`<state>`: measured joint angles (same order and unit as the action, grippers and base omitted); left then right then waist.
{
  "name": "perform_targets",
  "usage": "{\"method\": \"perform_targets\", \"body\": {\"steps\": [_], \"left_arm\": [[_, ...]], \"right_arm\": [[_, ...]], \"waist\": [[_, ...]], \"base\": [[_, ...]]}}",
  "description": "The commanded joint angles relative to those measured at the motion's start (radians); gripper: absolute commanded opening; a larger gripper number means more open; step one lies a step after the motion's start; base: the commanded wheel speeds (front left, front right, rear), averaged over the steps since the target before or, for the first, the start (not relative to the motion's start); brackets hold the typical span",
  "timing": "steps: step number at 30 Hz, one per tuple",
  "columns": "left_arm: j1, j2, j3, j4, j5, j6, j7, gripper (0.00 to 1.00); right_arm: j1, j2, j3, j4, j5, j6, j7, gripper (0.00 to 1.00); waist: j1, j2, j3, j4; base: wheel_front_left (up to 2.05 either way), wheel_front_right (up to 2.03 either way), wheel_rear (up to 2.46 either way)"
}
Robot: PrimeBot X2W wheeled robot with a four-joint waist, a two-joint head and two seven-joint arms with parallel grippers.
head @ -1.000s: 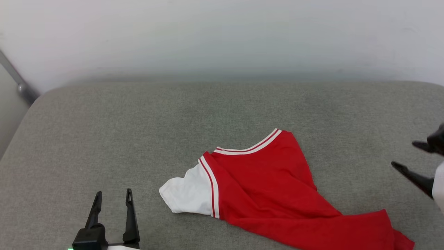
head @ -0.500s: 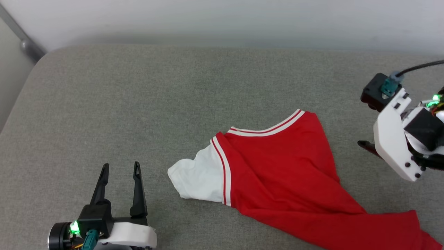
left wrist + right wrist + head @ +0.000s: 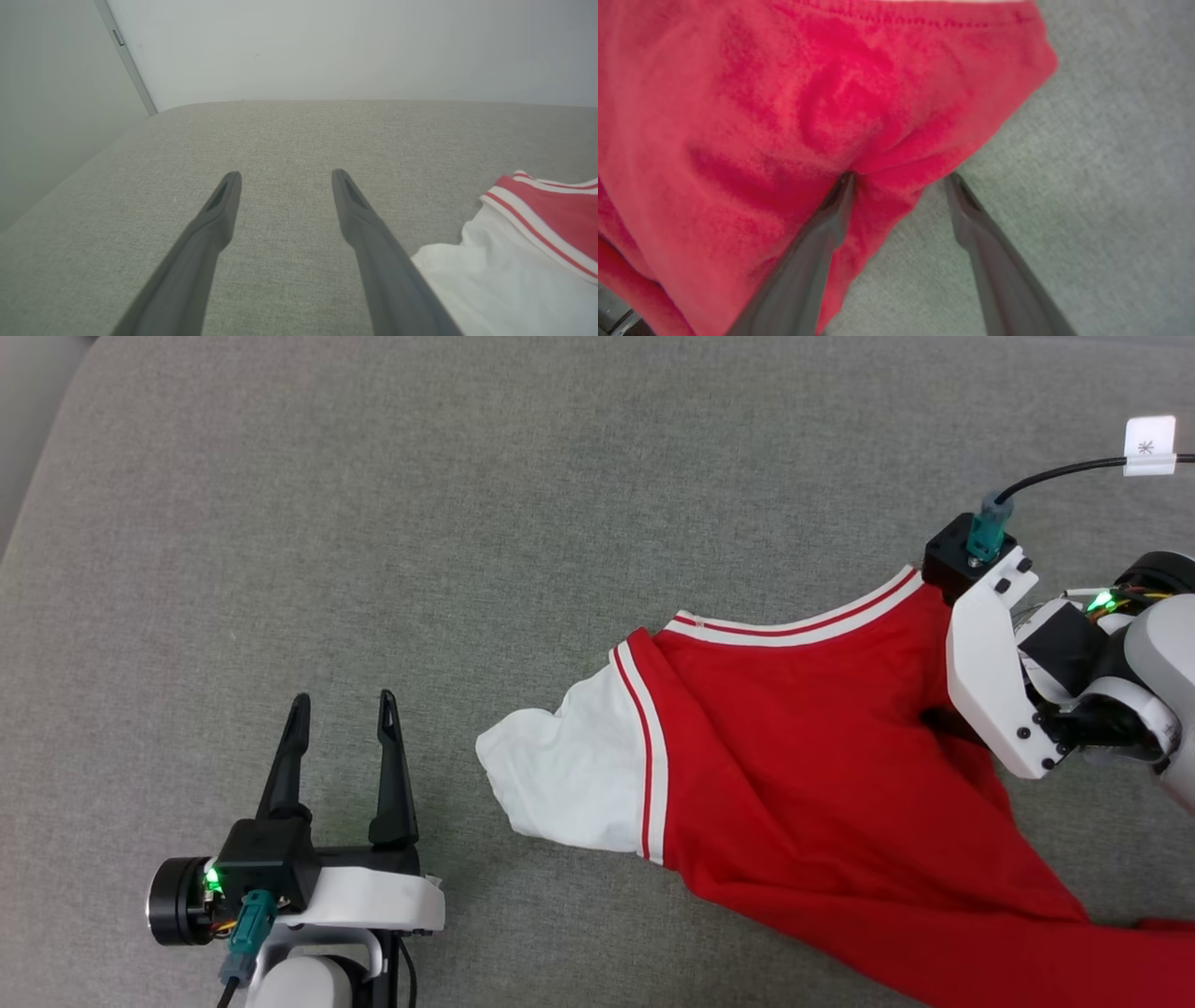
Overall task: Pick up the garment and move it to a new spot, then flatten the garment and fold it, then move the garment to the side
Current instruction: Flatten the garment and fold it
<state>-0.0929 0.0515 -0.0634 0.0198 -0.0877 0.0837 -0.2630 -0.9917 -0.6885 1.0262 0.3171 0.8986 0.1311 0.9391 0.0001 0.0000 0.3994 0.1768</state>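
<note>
Head view has the garment [image 3: 822,756] lying rumpled at the right and lower right of the frame. Its white sleeve points left, the striped collar runs along its upper edge, and the red body runs off the bottom right corner. Wide bare grey cushion [image 3: 467,504] lies open above and left of it, and the cushion's rounded edge curves through the upper left corner. In the left wrist view the cushion ends at a pale wall [image 3: 327,46]. The right end effector [image 3: 901,176] is at the garment's right edge below the collar, fingers spread: one tip presses into red fabric, the other is over bare cushion just beside the edge. The left end effector [image 3: 343,700] is at lower left, fingers parted and gripping nothing, near the sleeve but apart from it.
</note>
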Motion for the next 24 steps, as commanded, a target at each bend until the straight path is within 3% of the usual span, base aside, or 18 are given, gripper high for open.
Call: {"method": "perform_targets", "body": {"steps": [1, 4, 5, 14, 24], "left_arm": [[-0.014, -0.002, -0.003, 0.000, -0.003, 0.006, -0.003, 1.00], [-0.017, -0.002, -0.003, 0.008, -0.003, 0.008, -0.003, 1.00], [-0.013, -0.002, -0.001, 0.012, -0.003, 0.009, -0.002, 1.00], [0.042, -0.002, 0.020, 0.027, 0.000, 0.006, -0.003, 1.00], [0.090, -0.001, 0.027, 0.022, -0.004, 0.001, -0.003, 1.00]], "right_arm": [[0.033, 0.013, 0.042, 0.018, 0.007, -0.001, -0.003, 1.00], [0.036, 0.019, 0.091, 0.031, 0.016, -0.001, -0.032, 1.00], [0.027, 0.020, 0.102, 0.032, 0.013, -0.001, -0.051, 0.02], [-0.092, -0.059, 0.150, 0.017, 0.021, -0.001, -0.221, 0.00], [-0.035, -0.258, 0.154, 0.022, 0.084, -0.001, -0.305, 0.00]], "waist": [[-0.0001, 0.0000, 0.009, 0.008], [-0.0001, 0.0000, 0.002, 0.006], [-0.0001, 0.0000, -0.004, 0.004], [-0.0001, 0.0000, -0.104, -0.029], [-0.0001, 0.0000, -0.162, -0.071]], "base": [[0.00, 0.00, 0.00], [0.00, 0.00, 0.00], [0.00, 0.00, 0.00], [0.00, 0.00, 0.00], [0.00, 0.00, 0.00]]}}
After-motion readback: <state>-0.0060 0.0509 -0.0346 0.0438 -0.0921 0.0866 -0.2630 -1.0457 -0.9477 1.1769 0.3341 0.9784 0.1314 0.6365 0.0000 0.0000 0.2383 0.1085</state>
